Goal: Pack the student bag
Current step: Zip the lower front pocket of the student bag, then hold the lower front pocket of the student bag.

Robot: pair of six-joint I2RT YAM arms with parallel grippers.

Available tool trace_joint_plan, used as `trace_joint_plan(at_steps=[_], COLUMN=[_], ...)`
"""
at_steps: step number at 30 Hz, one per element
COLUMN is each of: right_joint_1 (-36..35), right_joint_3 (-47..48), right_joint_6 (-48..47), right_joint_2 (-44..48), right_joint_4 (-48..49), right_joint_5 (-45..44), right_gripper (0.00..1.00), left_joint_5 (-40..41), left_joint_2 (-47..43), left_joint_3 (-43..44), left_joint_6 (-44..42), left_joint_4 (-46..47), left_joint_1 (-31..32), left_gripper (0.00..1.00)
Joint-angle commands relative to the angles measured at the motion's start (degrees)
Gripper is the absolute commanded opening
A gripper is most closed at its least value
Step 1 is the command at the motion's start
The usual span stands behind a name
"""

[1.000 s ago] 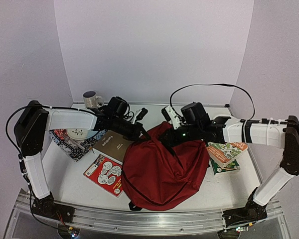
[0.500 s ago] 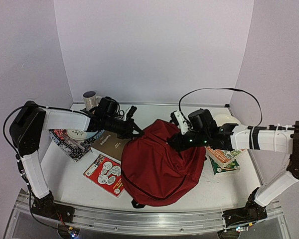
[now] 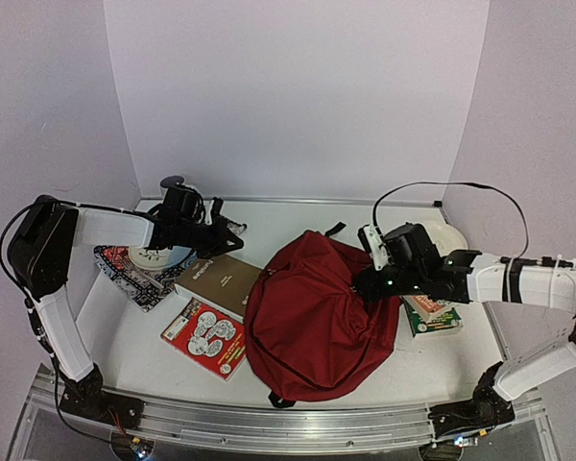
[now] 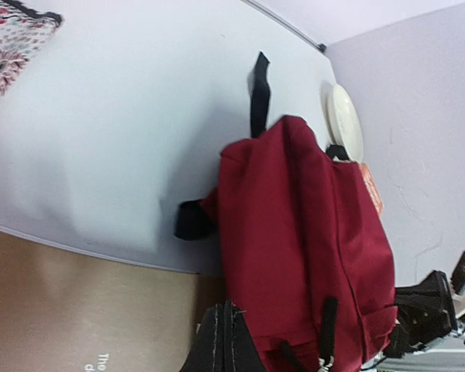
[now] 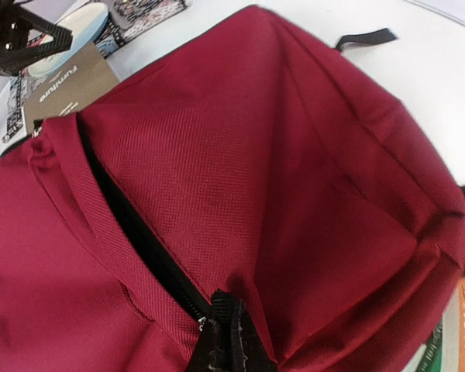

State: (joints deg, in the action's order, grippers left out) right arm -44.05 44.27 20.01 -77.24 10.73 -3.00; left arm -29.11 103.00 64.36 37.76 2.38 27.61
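Note:
The student bag (image 3: 312, 317), dark red with black straps, lies in the middle of the table. It also shows in the left wrist view (image 4: 310, 232) and fills the right wrist view (image 5: 240, 178). Its black zip (image 5: 132, 225) runs down to my right gripper (image 5: 231, 329). That gripper (image 3: 361, 286) is at the bag's right side, shut on the zip pull. My left gripper (image 3: 232, 230) is shut and empty, left of the bag and apart from it, above a brown book (image 3: 221, 279). Its fingertips (image 4: 225, 337) are pressed together.
A red and white book (image 3: 204, 336) lies front left. A patterned cloth (image 3: 125, 274) with a bowl (image 3: 154, 256) is at the left, a mug (image 3: 173, 182) behind. Green and orange books (image 3: 432, 312) and a white plate (image 3: 453, 235) are at the right.
My left gripper has let go of the bag and drawn back to the left. My right gripper has moved right with the zip pull, and the bag has shifted right and settled flatter.

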Motion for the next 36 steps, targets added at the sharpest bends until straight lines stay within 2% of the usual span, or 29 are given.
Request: trace_joint_plan(at_steps=[1,6,10,12,16,22,28,36], right_joint_1=[2.3,4.1,4.1,4.1,4.1,4.1,4.0,4.0], right_joint_3=[-3.2,-4.4,-2.8,-1.9,-0.1,1.1,2.7,4.4], right_joint_6=[3.1,2.6,-0.2,-0.8,-1.4,-2.1,-2.3,-2.7], right_joint_2=[6.0,8.3,6.0,4.4,3.3,3.5,1.8,0.8], right_joint_4=[-2.7,-1.9,1.2,2.3,2.8,4.3,5.3,5.3], right_joint_5=[-8.3,-8.4,-1.6,0.5,2.4,6.9,10.1,10.6], right_gripper=[0.0,0.0,0.0,0.0,0.0,0.0,0.0,0.0], left_joint_5=[4.7,6.1,4.8,5.1,6.0,7.3,6.9,2.6], left_joint_2=[-3.1,-2.4,-2.1,-2.0,-1.7,-1.0,1.5,4.8], left_joint_3=[0.3,2.1,3.8,4.7,6.0,6.5,7.9,10.9], left_joint_6=[0.9,-0.4,-3.8,-5.7,-8.3,-11.5,-13.0,-14.2], left_joint_4=[-0.4,-2.0,-2.0,-2.0,-2.0,-2.0,-2.0,-1.4], left_joint_1=[-0.5,-1.0,1.2,2.8,6.8,10.9,13.9,16.9], left_gripper=[0.0,0.0,0.01,0.09,0.33,0.6,0.71,0.77])
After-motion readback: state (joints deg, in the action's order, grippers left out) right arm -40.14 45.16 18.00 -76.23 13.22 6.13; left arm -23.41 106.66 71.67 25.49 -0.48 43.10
